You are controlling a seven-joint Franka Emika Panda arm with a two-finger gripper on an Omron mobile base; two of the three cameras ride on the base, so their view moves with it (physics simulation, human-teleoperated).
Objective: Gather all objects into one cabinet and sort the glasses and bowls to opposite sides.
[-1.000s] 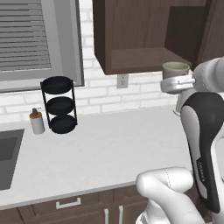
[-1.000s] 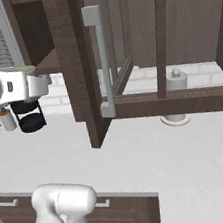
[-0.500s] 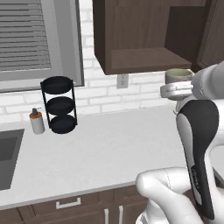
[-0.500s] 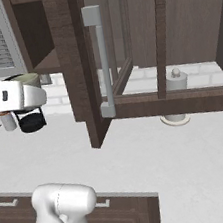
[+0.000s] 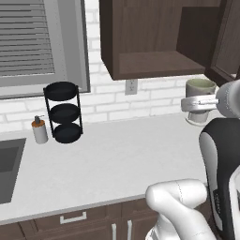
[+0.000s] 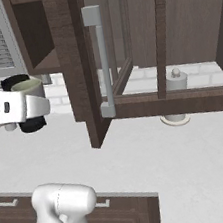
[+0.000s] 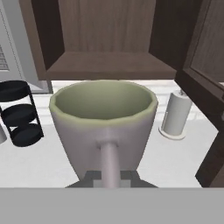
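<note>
The tool is clenched on the loop handle of a pale mug, carrying it upright in the air above the tabletop, clear of the surface. In the hand view the mug's greenish inside faces up and its handle points straight back at the camera. In the left base view the mug sits at the right, just below and slightly right of the open shelf of the dark brown wall cabinet. In the right base view the mug hangs at the left, left of the cabinet's swung-open glass-paned door.

On the tabletop against the far wall, a black three-tier rack stands at the left with a small soap bottle just beside it. A white paper-towel roll stands to the right, past the mug.
</note>
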